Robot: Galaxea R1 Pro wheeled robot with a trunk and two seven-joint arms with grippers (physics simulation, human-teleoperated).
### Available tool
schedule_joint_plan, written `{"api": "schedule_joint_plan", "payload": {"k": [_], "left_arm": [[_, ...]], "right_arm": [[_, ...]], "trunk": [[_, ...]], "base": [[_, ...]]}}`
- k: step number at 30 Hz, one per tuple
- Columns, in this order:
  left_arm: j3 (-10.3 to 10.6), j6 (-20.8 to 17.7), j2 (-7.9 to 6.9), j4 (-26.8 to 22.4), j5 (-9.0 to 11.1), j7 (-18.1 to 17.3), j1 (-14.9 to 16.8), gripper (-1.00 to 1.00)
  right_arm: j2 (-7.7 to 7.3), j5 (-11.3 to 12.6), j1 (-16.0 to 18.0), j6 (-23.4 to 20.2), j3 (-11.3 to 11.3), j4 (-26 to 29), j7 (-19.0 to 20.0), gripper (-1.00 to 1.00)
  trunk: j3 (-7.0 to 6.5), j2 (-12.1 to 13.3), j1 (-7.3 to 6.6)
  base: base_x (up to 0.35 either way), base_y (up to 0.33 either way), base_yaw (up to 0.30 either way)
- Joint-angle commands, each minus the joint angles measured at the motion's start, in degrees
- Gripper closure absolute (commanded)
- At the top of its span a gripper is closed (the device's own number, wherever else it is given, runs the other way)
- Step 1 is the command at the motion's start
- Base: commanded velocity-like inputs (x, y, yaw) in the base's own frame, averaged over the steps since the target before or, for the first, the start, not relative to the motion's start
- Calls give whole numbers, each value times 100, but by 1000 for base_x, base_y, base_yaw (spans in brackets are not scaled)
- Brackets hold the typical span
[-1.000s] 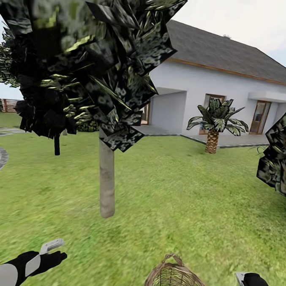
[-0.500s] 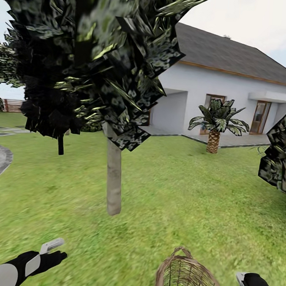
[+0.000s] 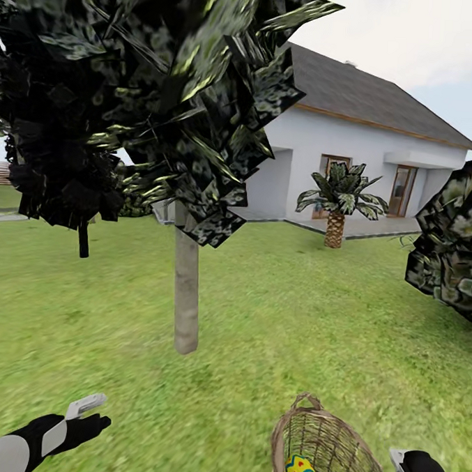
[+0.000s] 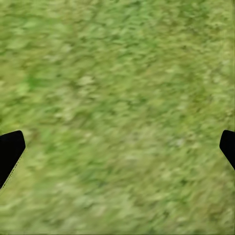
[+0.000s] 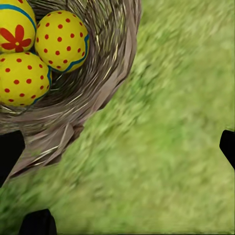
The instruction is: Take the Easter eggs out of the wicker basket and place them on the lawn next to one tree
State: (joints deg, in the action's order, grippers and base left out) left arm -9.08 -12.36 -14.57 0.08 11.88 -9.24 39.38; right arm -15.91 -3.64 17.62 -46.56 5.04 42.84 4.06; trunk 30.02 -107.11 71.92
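Three Easter eggs [image 5: 34,46] sit in the wicker basket [image 5: 98,83] — both pincers apparently spread wide, empty.

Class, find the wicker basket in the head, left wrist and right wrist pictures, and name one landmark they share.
Head view: wicker basket at the bottom edge, right of centre.
Left wrist view: not in it.
Right wrist view: basket in the upper left, three eggs inside.
Shared landmark: the lawn.

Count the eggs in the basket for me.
3, all inside the basket, seen from the right wrist: a flowered egg, a dotted egg beside it, another dotted egg touching both. More could lie hidden underneath.
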Motion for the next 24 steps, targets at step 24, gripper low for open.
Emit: {"api": "schedule_joint_plan", "payload": {"k": [24], "left_arm": [[-32, -39, 32, 1, 7, 1, 5, -100]], "right_arm": [[-4, -40, 5, -28, 14, 14, 41, -100]], "trunk": [[49, -3, -1]], "base": [[141, 267, -261]]}}
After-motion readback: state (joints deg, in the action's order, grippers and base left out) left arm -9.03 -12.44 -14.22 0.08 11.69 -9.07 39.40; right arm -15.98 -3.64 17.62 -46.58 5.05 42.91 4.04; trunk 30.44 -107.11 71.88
